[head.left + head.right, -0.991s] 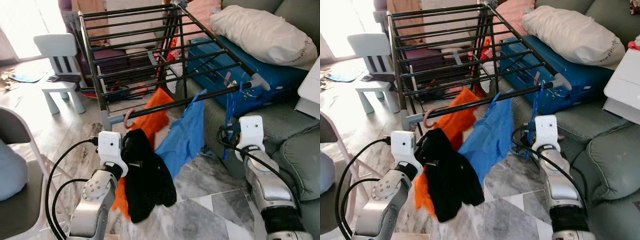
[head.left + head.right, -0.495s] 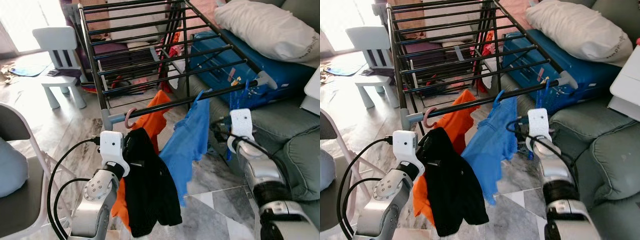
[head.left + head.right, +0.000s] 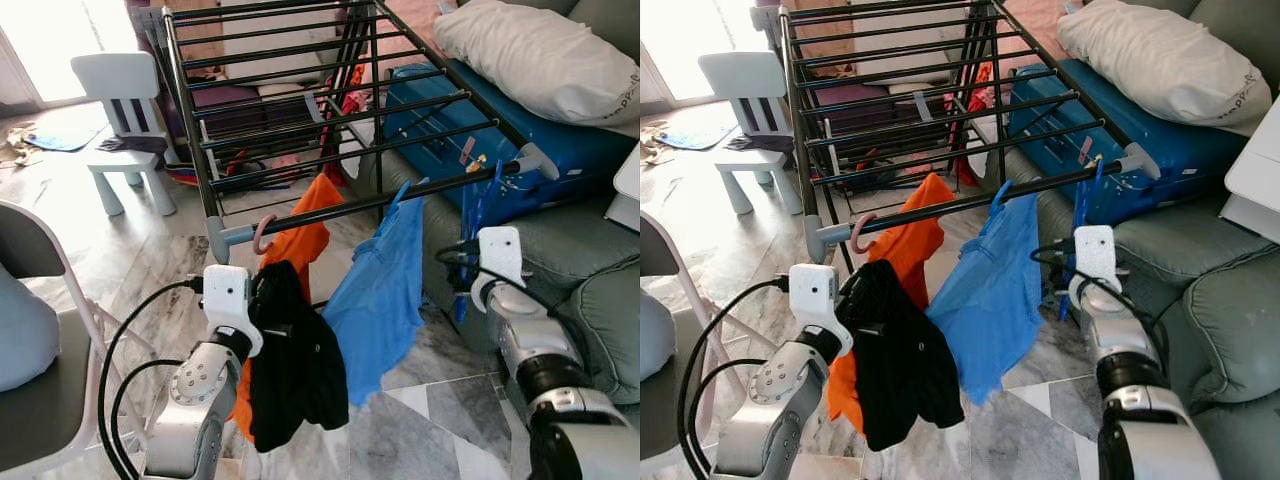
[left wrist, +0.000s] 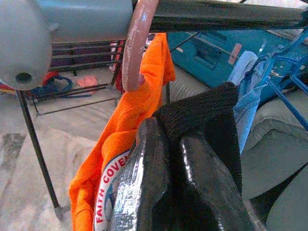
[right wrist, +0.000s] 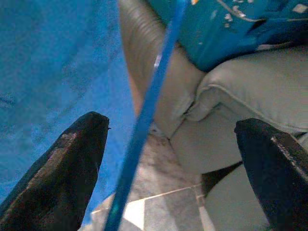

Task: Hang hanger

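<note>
Right gripper [image 5: 168,159] now lower, fingers spread around empty blue hanger [image 3: 1083,215] dangling vertically from rail [image 3: 980,198]; left gripper [image 4: 185,192] clenched on black garment [image 3: 290,370]

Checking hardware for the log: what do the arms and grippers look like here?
Both arms are silver metal with rounded joint housings. Each wrist carries a white boxy camera module. Black cables loop loosely off the left arm and bunch at the right arm's wrist. The left gripper and right gripper each have two long black fingers, glossy and scuffed.
</note>
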### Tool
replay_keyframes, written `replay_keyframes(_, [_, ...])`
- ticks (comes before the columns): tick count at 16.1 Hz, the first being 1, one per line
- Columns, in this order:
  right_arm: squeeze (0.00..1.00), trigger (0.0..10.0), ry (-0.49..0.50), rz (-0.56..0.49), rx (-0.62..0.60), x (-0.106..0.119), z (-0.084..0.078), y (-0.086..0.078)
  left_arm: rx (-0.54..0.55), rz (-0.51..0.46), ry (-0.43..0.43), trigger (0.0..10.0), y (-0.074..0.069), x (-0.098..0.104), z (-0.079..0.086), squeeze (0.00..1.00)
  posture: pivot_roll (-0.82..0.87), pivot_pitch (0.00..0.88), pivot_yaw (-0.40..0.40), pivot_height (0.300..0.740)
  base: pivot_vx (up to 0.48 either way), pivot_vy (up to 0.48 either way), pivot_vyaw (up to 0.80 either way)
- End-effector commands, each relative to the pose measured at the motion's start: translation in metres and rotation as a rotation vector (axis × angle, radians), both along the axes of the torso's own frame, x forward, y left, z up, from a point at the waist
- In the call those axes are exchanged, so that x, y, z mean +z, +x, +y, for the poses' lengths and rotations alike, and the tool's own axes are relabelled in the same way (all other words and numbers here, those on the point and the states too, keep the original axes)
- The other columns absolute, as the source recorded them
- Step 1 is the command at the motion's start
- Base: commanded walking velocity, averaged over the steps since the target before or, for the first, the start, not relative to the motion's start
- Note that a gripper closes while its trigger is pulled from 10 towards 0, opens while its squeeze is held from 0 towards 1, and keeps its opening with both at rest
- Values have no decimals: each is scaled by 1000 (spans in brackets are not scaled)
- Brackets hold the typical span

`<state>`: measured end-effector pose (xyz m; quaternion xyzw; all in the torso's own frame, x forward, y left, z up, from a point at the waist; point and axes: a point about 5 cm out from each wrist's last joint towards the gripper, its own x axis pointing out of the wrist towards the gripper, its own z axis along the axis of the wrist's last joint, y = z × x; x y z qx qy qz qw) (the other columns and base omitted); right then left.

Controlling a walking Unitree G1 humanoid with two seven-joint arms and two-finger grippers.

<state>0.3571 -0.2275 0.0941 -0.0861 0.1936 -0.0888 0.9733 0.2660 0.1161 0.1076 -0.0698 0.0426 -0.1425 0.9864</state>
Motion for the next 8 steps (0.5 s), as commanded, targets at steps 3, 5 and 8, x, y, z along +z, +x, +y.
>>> replay_keyframes(3, [0,10000,-19,-36,-45,12,-11,6,-1,-29,2,10000,4,8,2,0,-88,68,1,740,0,0,0])
replay_keyframes(5, [0,10000,-11,-50,-36,15,-9,9,-2,-25,1,10000,2,7,1,0,-88,69,2,740,0,0,0])
replay_keyframes(8, [0,10000,-3,-71,-6,19,1,14,-9,-23,-3,10000,1,7,-3,0,-89,67,3,740,0,0,0])
